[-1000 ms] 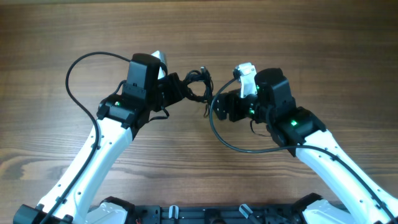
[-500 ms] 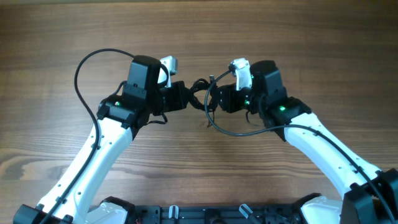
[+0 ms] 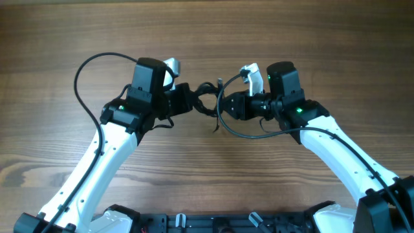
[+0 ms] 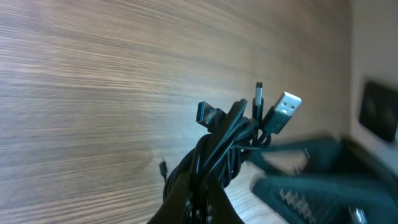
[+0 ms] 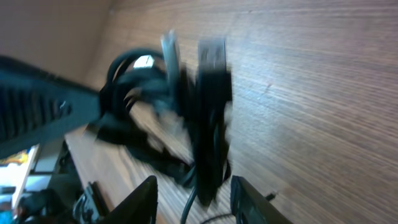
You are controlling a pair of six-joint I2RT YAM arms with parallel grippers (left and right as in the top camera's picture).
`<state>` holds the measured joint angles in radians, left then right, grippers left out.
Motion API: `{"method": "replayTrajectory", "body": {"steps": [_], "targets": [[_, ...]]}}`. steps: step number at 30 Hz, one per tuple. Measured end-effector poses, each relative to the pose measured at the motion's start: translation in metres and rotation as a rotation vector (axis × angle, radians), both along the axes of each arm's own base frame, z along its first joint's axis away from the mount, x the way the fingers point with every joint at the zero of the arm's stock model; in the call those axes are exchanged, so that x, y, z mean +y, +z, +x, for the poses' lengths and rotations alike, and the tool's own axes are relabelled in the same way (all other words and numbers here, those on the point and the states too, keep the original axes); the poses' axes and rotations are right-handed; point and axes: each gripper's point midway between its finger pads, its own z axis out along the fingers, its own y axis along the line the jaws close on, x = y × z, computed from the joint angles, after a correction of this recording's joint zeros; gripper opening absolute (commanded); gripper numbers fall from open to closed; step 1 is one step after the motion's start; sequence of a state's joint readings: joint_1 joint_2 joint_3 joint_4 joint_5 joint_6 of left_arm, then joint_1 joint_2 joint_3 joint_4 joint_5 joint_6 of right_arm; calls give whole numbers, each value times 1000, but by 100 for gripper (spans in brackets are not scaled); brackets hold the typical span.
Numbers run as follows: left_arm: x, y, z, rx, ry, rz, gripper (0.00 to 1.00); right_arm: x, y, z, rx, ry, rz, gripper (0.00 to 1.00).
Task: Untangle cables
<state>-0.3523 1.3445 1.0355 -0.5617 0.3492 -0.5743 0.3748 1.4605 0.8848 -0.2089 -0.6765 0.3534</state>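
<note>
Black and very thin, the cables (image 3: 207, 97) sit as one tight bundle lifted off the wooden table (image 3: 310, 39), about mid-table, between your two arms. Your left gripper (image 3: 192, 99) is clamped on the left side of that bundle. In the left wrist view the wires rise from the closed jaws at the bottom edge and end in plugs: a silver USB plug (image 4: 284, 111) on the right, a slim barrel pin (image 4: 259, 94) just beside it, and a dark plug (image 4: 209, 114) on the left.

Your right gripper (image 3: 228, 106) meets the bundle from the right with its jaws parted. In the right wrist view its two fingers (image 5: 148, 198) stand on either side of the bundle, which runs up the middle of the gap. That view is blurred, so you cannot tell whether either finger touches the wires.

One short thin strand (image 3: 217, 128) drops from the bundle toward the near side. You cannot tell whether its tip rests on the wood.

Do not confuse the wires with the left arm's thick cable (image 3: 81, 72), which arcs out to the left, or the right arm's thick cable (image 3: 249, 136), which curves just near of the right gripper.
</note>
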Motion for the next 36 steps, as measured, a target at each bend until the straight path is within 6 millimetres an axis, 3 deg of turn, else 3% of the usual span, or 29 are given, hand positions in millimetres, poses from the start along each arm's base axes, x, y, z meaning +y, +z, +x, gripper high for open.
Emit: {"method": "replayTrajectory", "body": {"steps": [3,12,15,22,28,33,36], "targets": [[8,-2,5,18,85,10,4,9,8,-13,-61,132,38,63],[13,-5,6,54,162,1,4,34,19,-39,-322,415,51,64],[12,-5,6,61,163,-9,4,39,18,-35,-413,434,6,52],[5,-3,1,85,138,-51,4,42,28,-20,-526,419,-7,49],[0,-1,-2,111,138,-85,4,43,19,-17,-513,420,-15,40],[-4,-1,-4,130,146,-103,4,46,22,-11,-549,415,-9,36],[-11,0,-7,132,131,-110,4,47,23,-10,-559,414,-6,28]]}}
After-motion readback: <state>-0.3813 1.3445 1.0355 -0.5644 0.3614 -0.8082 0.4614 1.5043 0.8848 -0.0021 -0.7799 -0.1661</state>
